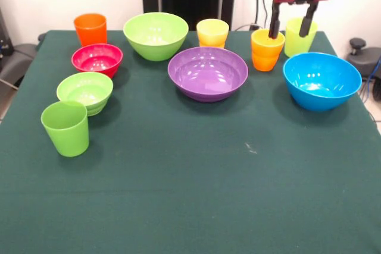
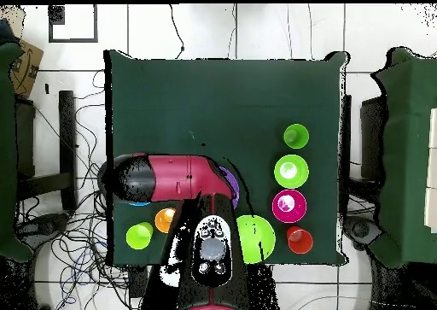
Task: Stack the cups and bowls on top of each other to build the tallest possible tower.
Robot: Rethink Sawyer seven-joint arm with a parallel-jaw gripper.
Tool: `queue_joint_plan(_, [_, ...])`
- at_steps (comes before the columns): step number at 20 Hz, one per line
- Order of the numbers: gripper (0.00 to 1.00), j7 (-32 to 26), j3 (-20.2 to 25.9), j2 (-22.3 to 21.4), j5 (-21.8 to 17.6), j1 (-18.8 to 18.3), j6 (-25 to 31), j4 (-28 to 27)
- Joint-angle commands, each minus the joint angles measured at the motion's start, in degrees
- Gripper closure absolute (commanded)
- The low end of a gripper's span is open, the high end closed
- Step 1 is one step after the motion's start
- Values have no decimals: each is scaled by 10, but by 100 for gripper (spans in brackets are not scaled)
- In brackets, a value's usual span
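Note:
My gripper [image 1: 291,27] hangs open and empty at the far right of the table. Its fingers are high above the blue bowl. The blue bowl [image 1: 321,80] sits in front of the orange-yellow cup and the yellow-green cup, and the purple bowl [image 1: 208,72] in the middle. The pale yellow cup [image 1: 212,32], large lime green bowl [image 1: 156,35] and orange cup [image 1: 90,28] stand along the far edge. The small red bowl [image 1: 97,59], small lime green bowl [image 1: 85,91] and green cup [image 1: 65,128] run down the left. Nothing is stacked.
The dark green tablecloth [image 1: 196,194] covers the table. In the overhead view the red arm [image 2: 171,177] reaches across and hides the blue bowl and most of the purple bowl [image 2: 231,184]. Cables lie on the floor around the pedestal.

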Motion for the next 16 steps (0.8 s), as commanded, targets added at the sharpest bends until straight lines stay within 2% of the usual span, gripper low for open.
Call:
queue_joint_plan(1, [0,-20,31,64,-63,-23,35,-84])
queue_joint_plan(9, [0,-102,79,118,-97,-76,77,-161])
queue_joint_plan(16, [0,-131,107,121,-121,-104,117,-182])
